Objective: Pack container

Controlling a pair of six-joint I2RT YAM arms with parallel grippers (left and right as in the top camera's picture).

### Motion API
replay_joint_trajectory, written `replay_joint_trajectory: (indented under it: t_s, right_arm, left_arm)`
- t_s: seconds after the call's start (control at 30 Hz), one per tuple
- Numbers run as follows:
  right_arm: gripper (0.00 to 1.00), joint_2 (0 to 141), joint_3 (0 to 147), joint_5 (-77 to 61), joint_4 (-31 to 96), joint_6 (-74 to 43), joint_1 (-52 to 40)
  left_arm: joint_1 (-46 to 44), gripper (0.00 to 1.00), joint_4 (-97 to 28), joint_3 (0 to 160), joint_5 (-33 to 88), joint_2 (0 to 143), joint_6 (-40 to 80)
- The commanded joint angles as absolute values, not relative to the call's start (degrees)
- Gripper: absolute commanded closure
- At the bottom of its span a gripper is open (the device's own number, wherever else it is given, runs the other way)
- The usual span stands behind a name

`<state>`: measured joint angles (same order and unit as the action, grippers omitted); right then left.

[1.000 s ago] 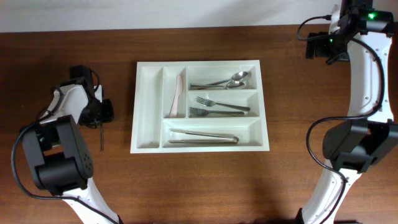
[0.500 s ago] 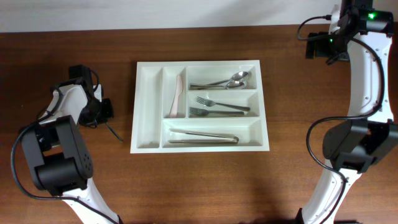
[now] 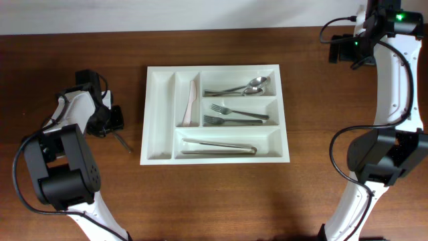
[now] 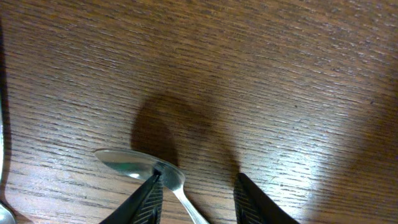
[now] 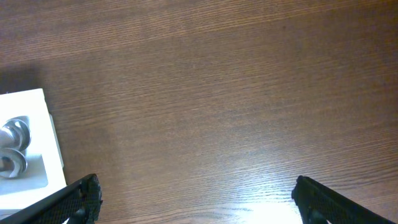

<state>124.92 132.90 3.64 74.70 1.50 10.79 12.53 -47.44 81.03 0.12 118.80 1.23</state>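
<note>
The container (image 3: 160, 157), a white five-compartment tray, lies mid-table holding spoons (image 3: 246, 87), forks (image 3: 231, 114), tongs (image 3: 217, 147) and a pale knife (image 3: 192, 100). A metal spoon (image 4: 140, 168) lies on the wood left of the tray; its handle (image 3: 124, 141) points toward the tray's near-left corner. My left gripper (image 4: 199, 199) stands open low over it, the handle running between the fingers, the left fingertip (image 4: 149, 196) at the bowl's edge. My right gripper (image 5: 199, 202) is wide open above bare wood at the far right, with the tray's corner (image 5: 34, 112) at its view's left edge.
The tray's leftmost narrow compartment (image 3: 158, 114) holds nothing. Both arm bases stand at the table's front, left (image 3: 63, 174) and right (image 3: 381, 161). Bare wood surrounds the tray on all sides but the left.
The spoon swung from lying straight to slanting toward the tray. My left gripper closed and has opened again, with the spoon resting on the table. The right arm has not moved.
</note>
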Motion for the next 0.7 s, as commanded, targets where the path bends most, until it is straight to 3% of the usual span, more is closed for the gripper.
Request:
replay_joint_trajectory:
  t_s: [0.0, 0.17, 0.27, 0.67]
  right_arm:
    - [0.01, 125.10, 132.75, 4.34, 74.54, 0.78, 10.57]
    - [0.01, 125.10, 132.75, 4.34, 74.54, 0.75, 10.57]
    - [0.01, 125.10, 132.75, 4.34, 74.54, 0.75, 10.57]
    - [0.01, 125.10, 132.75, 4.34, 74.54, 0.78, 10.57]
  left_arm:
    - [12.53, 0.59, -47.07, 78.26, 1.72, 122.15, 1.06]
    - [12.53, 0.59, -46.41, 78.26, 1.45, 122.15, 1.04]
    - [12.53, 0.53, -45.54, 78.26, 0.58, 122.15, 1.04]
    - [12.53, 0.53, -43.57, 78.26, -0.38, 122.15, 1.06]
